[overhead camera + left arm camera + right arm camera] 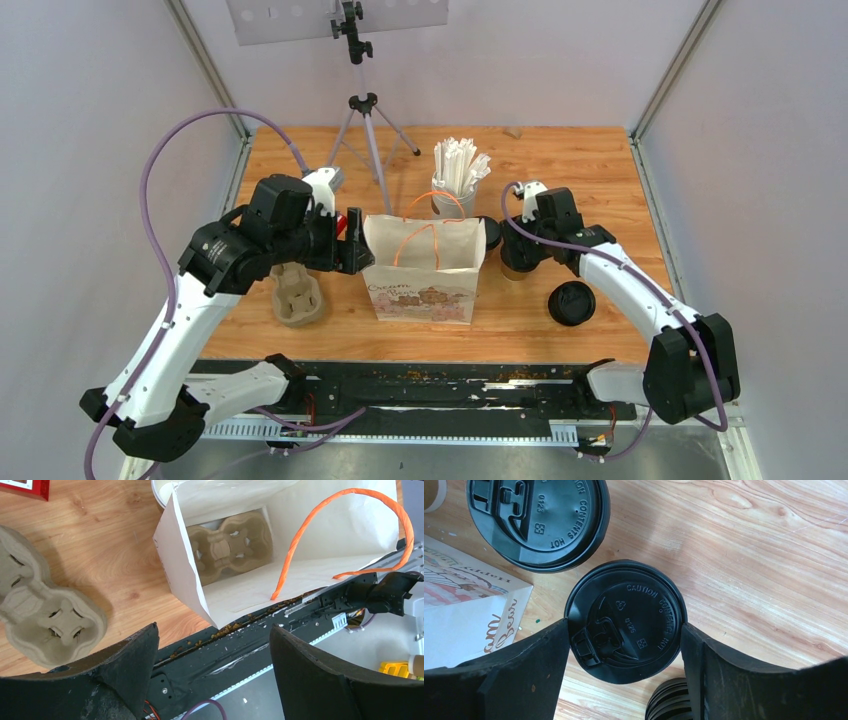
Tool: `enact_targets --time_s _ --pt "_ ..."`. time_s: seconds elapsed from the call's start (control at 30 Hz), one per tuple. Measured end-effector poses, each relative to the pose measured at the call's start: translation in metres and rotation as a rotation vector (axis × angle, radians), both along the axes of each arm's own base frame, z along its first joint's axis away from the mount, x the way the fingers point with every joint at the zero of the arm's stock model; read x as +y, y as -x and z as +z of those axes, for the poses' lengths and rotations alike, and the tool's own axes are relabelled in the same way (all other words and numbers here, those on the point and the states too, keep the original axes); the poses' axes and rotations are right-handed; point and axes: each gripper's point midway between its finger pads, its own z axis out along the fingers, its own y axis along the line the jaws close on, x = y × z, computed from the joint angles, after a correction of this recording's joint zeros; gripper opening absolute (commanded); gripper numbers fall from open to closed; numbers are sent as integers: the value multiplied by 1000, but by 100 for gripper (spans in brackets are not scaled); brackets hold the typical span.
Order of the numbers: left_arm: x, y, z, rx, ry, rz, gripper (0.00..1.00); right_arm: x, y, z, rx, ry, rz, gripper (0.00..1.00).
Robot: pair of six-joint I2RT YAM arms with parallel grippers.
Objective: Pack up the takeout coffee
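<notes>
Two takeout coffee cups with black lids stand right of the white paper bag (425, 265). In the right wrist view one lidded cup (625, 620) sits between my right gripper's (625, 623) spread jaws, which flank its lid at both sides. The other lidded cup (539, 520) stands just beyond it by the bag. In the top view the right gripper (515, 255) hovers over the first cup (517, 270). My left gripper (214, 626) is open and empty by the bag's left edge (350, 250). A cardboard cup carrier (230, 545) lies in the bag's bottom.
A second cup carrier (297, 295) lies on the table left of the bag. A pile of bare black lids (571, 303) sits at the right front. A white cup of straws (455, 185) and a tripod (365, 110) stand behind the bag. A red box (345, 222) lies by the left gripper.
</notes>
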Motion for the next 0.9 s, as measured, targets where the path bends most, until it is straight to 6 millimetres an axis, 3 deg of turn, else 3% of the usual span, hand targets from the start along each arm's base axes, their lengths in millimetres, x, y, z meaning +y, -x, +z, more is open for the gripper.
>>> enact_targets --time_s 0.23,0.47,0.67,0.9 --pt "0 -1 0 3 -1 7 84 -8 9 10 48 35 -22 67" --pt "1 -6 -5 18 -18 39 79 -9 12 66 -14 9 -36 63" --pt "-2 -22 -7 56 -56 94 75 1 24 148 -115 -71 -38 61" --pt "1 -40 -9 49 -104 155 70 28 78 266 -304 -230 62 60"
